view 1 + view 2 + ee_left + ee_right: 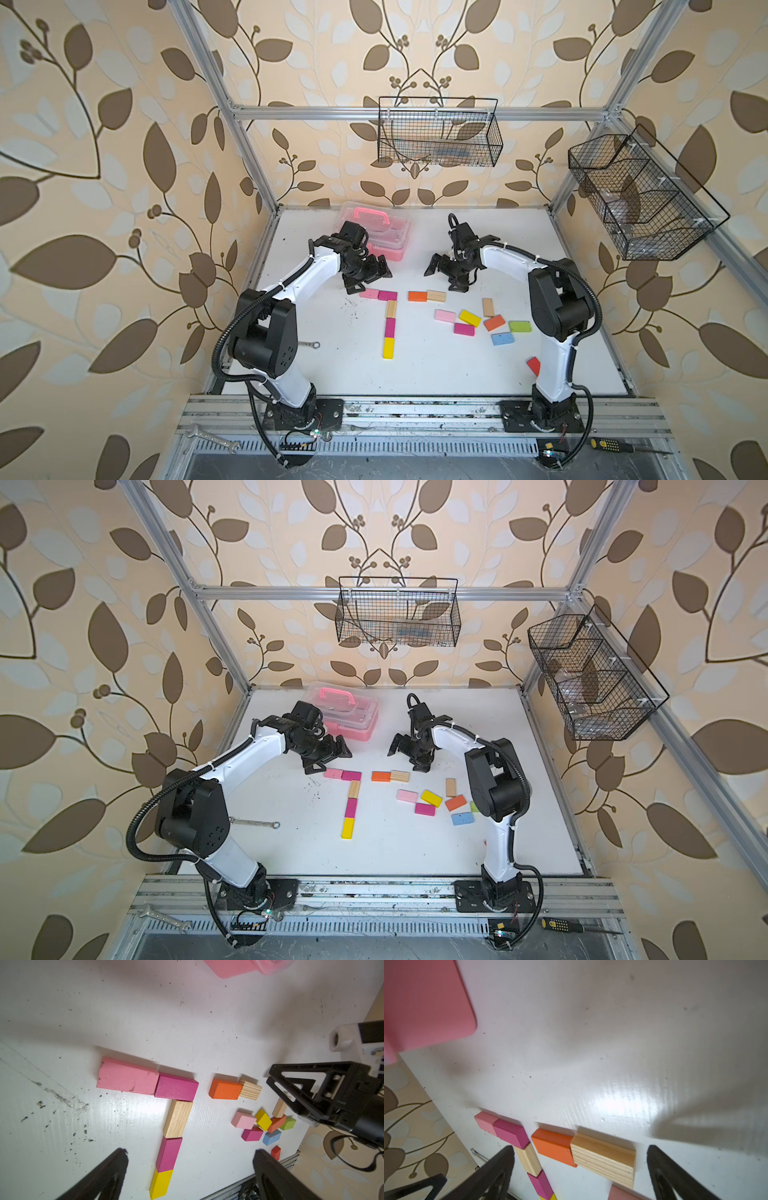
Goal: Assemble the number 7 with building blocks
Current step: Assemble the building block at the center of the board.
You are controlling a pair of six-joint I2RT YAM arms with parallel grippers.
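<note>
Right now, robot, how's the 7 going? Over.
Both jaws open, empty. Number 7 laid flat, all five pieces touching. Spare orange-and-wood pair lies beside it, apart; nothing on it.

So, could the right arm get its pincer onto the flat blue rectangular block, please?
Probably yes: the right pincer is open and empty, and the flat blue rectangular block lies uncovered nearby.

Bare grained wood is shown by the plain block [177,1119]; matt paint is seen on the magenta block [176,1087] (scuffed on the pink block [126,1078]). The white table [145,1022] is glossy, dirt-speckled.
</note>
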